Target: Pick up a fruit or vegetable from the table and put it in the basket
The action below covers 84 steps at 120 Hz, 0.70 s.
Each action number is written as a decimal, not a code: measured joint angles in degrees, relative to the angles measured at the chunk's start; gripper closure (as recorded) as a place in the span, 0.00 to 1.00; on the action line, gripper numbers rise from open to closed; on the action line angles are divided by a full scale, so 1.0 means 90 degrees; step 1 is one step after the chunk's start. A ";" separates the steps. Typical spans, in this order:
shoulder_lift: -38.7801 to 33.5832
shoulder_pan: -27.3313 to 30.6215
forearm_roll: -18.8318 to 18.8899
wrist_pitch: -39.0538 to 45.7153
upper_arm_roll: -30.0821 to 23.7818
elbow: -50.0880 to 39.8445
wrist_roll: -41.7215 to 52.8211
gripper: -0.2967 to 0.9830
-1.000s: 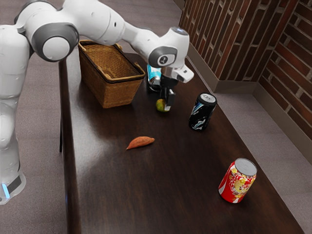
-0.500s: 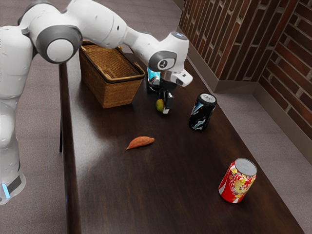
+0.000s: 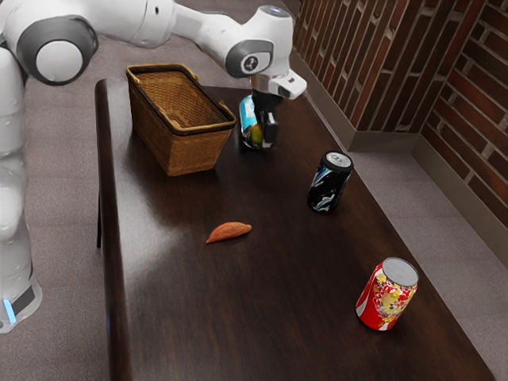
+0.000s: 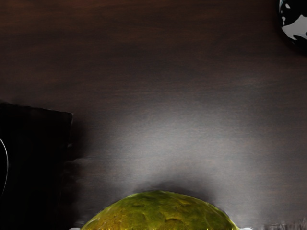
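1 bumpy grn fruit (image 4: 160, 213) in tool (image 3: 262, 136)

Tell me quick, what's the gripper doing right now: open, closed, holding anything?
Gripper: closed on the green-and-yellow fruit, beside the basket and not over it.

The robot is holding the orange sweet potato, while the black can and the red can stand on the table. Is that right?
Not quite: my gripper holds a green fruit. The exterior view shows the sweet potato lying on the table. The rest is right.
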 joint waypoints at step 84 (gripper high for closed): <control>-0.1505 0.0089 0.0511 -0.0803 0.0334 0.0088 0.0070 0.50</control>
